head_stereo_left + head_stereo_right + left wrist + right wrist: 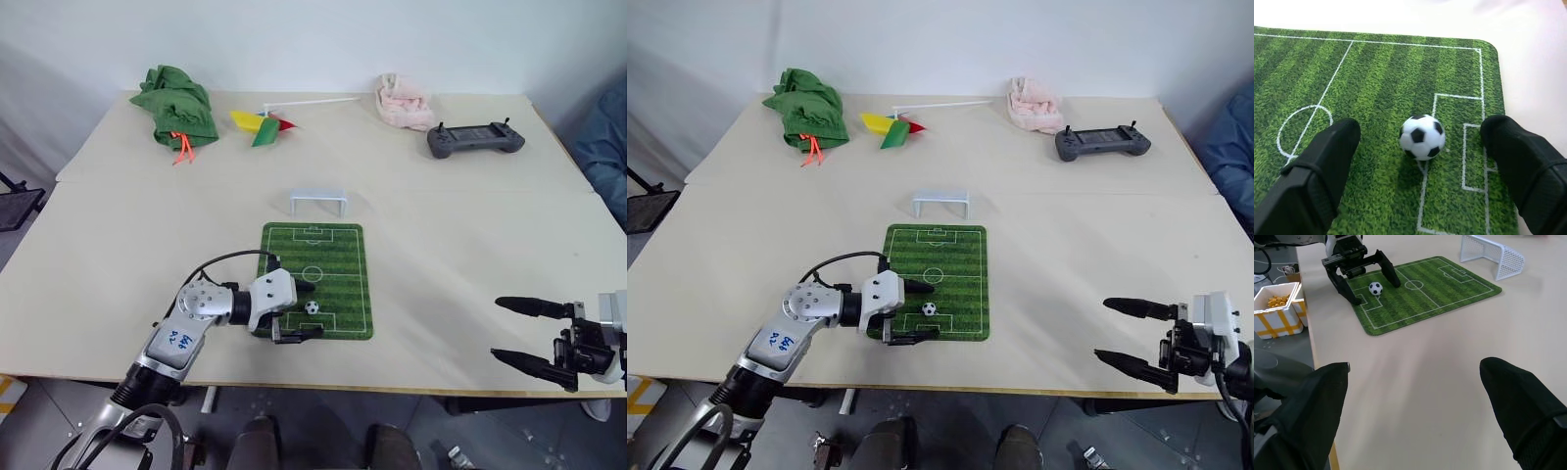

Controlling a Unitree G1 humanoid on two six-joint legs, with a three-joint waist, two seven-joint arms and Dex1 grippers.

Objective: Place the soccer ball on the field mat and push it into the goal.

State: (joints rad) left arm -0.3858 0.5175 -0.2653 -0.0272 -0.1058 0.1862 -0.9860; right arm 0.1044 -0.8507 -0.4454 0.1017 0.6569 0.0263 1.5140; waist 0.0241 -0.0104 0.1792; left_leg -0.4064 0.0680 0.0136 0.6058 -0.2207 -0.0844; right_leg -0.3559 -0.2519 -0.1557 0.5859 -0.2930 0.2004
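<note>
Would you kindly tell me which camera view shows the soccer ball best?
The left wrist view: the soccer ball sits large on the field mat, free between the open left claw fingers. Both eye views show a tiny speck; the right wrist view shows it small and distant.

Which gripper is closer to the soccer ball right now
Left. The left gripper straddles the soccer ball on the field mat; the right gripper hangs over the table's right front part.

A robot test lab: a plain bench (pixel 118 245) against bare white walls, a handheld controller (pixel 475 140) lying on it.
</note>
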